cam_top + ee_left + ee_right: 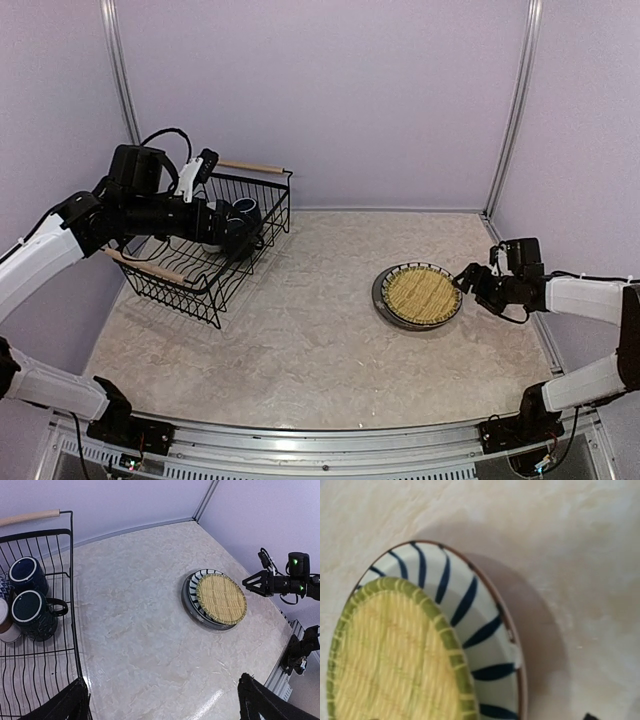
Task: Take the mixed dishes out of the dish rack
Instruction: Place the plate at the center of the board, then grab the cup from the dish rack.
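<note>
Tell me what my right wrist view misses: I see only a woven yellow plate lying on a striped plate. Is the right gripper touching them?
Observer: No. The left wrist view shows the right gripper beside the plates, with a gap between it and the woven yellow plate.
Operator: What is left in the dish rack?
Observer: At least a dark blue mug and a second dark mug sit in the dish rack.
Operator: And the left arm?
Observer: The left gripper hangs open over the rack, holding nothing.
</note>
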`<state>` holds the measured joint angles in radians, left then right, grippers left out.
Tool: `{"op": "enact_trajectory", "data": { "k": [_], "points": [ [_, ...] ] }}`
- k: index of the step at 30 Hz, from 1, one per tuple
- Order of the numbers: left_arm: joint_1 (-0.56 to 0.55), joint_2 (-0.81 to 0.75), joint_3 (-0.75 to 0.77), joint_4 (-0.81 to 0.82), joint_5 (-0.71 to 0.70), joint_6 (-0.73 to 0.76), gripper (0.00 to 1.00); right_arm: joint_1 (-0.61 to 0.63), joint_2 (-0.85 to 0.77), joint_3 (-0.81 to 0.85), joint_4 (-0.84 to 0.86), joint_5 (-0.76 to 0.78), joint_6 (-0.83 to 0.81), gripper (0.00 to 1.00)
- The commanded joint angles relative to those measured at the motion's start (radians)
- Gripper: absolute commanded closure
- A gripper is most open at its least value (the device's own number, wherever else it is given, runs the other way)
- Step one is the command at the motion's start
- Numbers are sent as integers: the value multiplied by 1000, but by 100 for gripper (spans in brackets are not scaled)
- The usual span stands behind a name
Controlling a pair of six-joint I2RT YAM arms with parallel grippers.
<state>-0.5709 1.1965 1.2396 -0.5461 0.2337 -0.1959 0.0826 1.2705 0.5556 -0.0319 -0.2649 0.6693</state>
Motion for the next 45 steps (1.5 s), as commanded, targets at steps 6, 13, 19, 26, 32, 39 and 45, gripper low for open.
{"op": "enact_trajectory", "data": {
  "k": [6, 13, 19, 26, 32, 39, 45],
  "points": [
    [93, -11, -21, 52, -30, -72, 1, 37, -138, 26, -156, 125, -98, 3],
    [172, -19, -79, 150, -156, -147, 1, 37, -240, -19, -171, 163, -150, 0],
    [261, 24, -27, 71, -227, -188, 1, 12, -304, -34, -181, 181, -144, 0],
    [335, 280, 244, -214, -173, -234, 1, 7, -331, -35, -187, 181, -155, 0],
    [333, 492, 397, -303, -200, -339, 1, 6, -336, -59, -162, 156, -160, 0],
    [287, 700, 616, -399, -290, -470, 1, 6, -338, -60, -169, 153, -165, 0],
    [256, 891, 857, -558, -339, -417, 1, 6, -356, -53, -182, 163, -166, 0]
  ]
}}
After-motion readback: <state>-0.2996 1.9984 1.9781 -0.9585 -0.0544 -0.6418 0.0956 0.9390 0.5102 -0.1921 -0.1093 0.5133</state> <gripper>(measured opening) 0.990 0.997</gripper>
